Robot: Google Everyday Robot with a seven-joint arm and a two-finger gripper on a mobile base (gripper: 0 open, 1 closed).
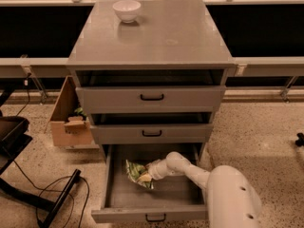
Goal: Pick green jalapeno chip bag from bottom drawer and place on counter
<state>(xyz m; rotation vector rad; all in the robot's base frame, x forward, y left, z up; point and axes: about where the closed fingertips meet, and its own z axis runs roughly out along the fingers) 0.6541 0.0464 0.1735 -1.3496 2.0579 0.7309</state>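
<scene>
You have the gripper (pixel 148 173) down inside the open bottom drawer (pixel 124 198), towards its middle, clamped on the right edge of the green jalapeno chip bag (pixel 135 171); the counter (pixel 161 37) sits above that drawer

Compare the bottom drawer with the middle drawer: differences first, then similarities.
The bottom drawer is pulled far out; the middle drawer is almost shut. The bottom drawer shows the chip bag inside, with the gripper at it; the middle drawer's inside is hidden. Both are grey with black handles.
</scene>
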